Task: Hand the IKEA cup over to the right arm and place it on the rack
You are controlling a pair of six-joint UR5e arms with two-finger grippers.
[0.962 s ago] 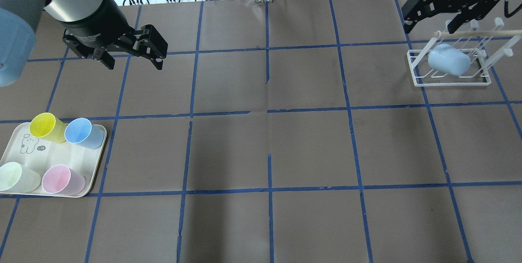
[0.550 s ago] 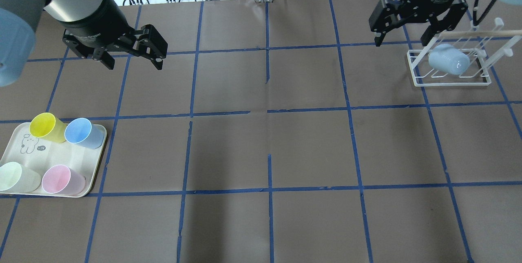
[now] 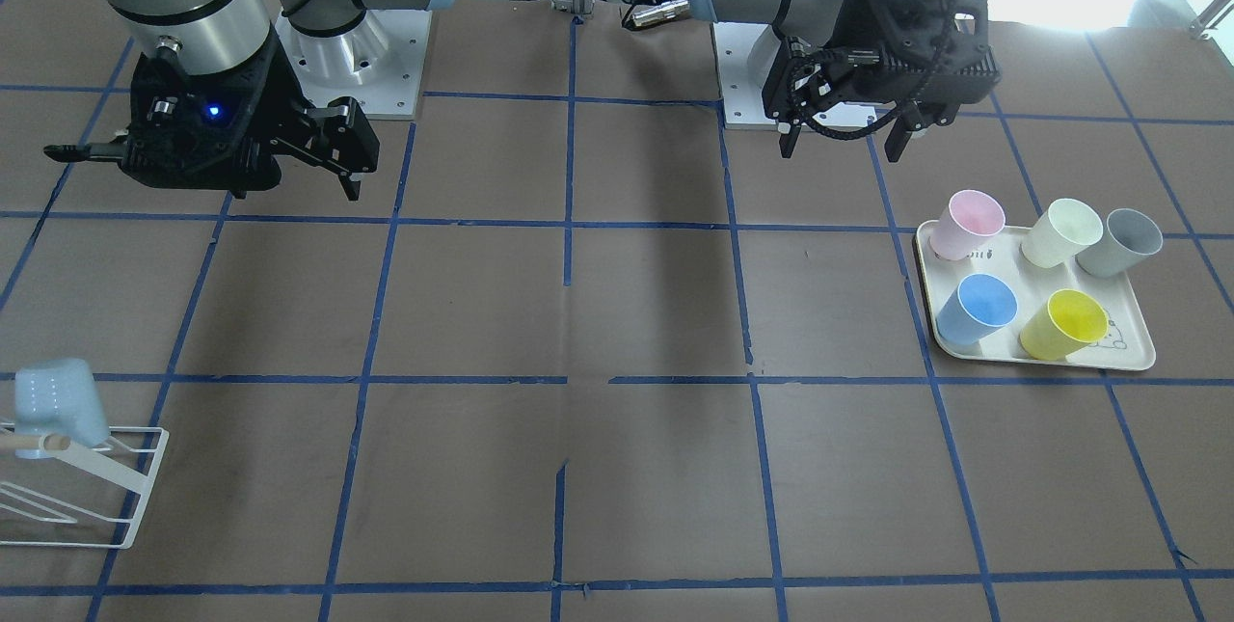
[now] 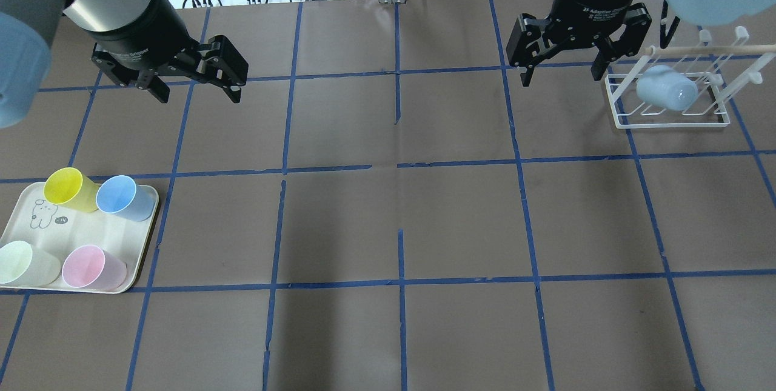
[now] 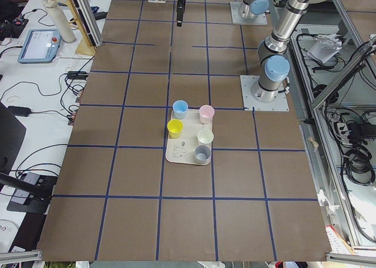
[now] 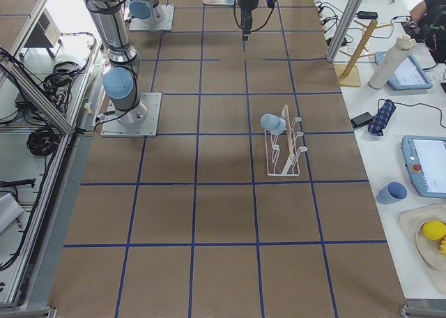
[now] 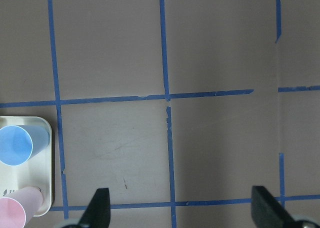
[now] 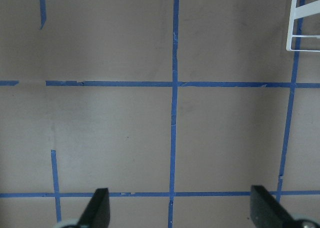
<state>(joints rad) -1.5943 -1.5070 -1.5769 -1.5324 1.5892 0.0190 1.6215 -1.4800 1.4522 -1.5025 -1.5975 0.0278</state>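
Note:
The IKEA cup (image 4: 659,89), pale sky-blue, lies tipped on its side on the white wire rack (image 4: 672,126) at the far right, under the rack's wooden peg. It also shows on the rack in the front-facing view (image 3: 53,400) and the exterior right view (image 6: 272,123). My right gripper (image 4: 561,73) is open and empty, left of the rack and apart from it. In its wrist view (image 8: 180,213) only a rack corner (image 8: 304,49) shows. My left gripper (image 4: 199,97) is open and empty at the far left, above the table.
A cream tray (image 4: 103,233) sits at the near left with a yellow cup (image 4: 63,187), a brighter blue cup (image 4: 118,194), a pale green cup (image 4: 15,260) and a pink cup (image 4: 85,265). A grey cup (image 3: 1123,238) stands at the tray's edge.
My right gripper has moved left, away from the rack, open and empty. The pale blue cup stays on the rack. The left arm has not moved.

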